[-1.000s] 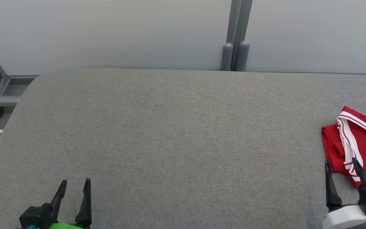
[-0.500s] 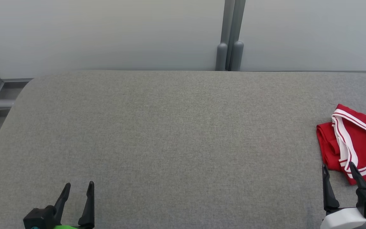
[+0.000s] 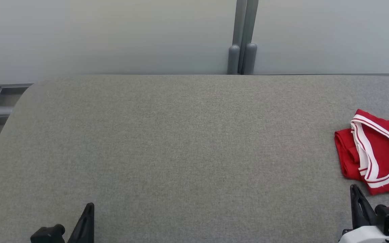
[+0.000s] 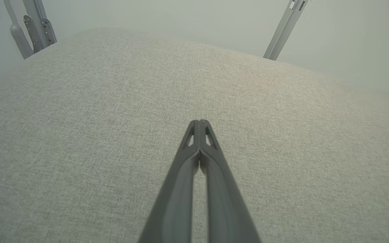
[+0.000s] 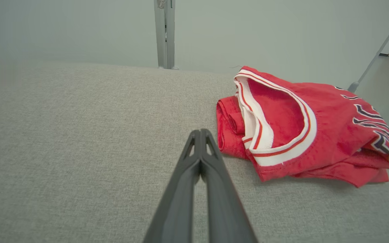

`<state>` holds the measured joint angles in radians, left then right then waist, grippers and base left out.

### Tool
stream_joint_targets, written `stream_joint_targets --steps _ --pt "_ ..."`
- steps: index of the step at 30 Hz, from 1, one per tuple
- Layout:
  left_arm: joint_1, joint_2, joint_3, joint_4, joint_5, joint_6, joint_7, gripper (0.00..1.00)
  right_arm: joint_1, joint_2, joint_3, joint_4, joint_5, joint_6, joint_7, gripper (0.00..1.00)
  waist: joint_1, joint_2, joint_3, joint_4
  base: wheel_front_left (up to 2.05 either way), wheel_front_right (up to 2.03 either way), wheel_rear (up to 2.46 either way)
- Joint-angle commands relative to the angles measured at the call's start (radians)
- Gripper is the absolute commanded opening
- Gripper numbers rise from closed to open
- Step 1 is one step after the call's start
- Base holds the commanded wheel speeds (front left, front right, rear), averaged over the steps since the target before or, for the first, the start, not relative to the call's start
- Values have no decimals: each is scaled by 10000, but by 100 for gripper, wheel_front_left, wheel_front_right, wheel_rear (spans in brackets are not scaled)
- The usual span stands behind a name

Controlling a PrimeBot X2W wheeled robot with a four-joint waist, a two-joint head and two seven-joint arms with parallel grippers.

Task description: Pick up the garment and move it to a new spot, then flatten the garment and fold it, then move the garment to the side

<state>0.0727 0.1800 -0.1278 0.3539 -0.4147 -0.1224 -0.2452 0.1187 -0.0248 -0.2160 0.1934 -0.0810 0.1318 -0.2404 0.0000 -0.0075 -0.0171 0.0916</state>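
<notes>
Your grey fabric-covered tabletop (image 3: 181, 141) is carrying the folded red, white-trimmed garment (image 3: 380, 148) at its right edge. Your left gripper (image 4: 199, 126) and right gripper (image 5: 200, 133) are holding fingers pressed together, empty, the right sitting near the garment.

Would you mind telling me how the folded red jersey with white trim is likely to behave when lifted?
The red mesh jersey will probably hang floppy: its soft layers already sag and bulge. It looks thin, so likely light. Pinched at one edge, the fold would probably fall open.
</notes>
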Motion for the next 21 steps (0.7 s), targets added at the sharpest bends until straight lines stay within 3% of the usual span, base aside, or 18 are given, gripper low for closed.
stream_joint_targets --steps 1,21 --pt "-166 27 159 -164 -481 -5 128 0 -276 -76 -90 -31 635 -1 180 0 0 2 3 -14 0 0 0" --pt "-656 -312 748 -393 -3466 -28 1027 0 -745 -135 300 14 4923 -4 966 0 0 14 37 -163 0 0 0"
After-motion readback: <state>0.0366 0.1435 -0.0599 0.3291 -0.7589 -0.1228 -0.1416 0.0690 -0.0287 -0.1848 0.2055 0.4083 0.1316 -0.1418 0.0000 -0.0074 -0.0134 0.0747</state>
